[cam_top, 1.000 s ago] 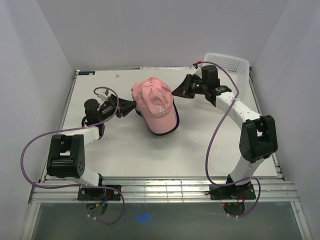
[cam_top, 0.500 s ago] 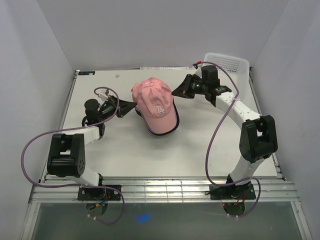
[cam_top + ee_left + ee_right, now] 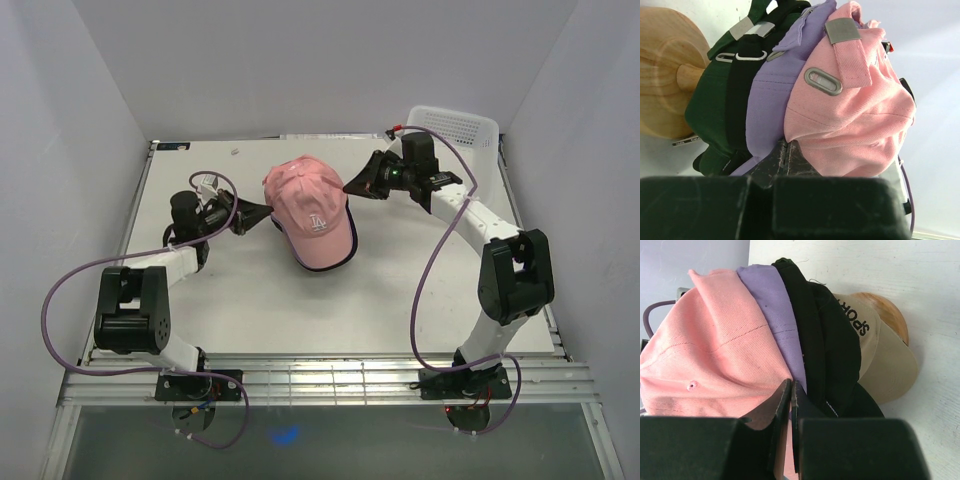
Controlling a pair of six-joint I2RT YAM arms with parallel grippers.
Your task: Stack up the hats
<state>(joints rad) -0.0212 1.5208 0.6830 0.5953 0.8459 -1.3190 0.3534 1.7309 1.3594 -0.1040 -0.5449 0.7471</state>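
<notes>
Five caps sit nested on the stand: pink cap outermost, then lavender, black, green, tan. Your right gripper pinches the pink cap's hem. Your left gripper, across the stand, shows jaws together at the pink cap's left edge, and whether cloth is caught is unclear. This looks like the seating step, so next release and retreat level. The stand's base is visible.

Both of my arms are built alike: the left arm and right arm have white links between chunky black joint housings, a purple cable looping loosely beside each, and the left gripper ends in scuffed matte-black fingers.
</notes>
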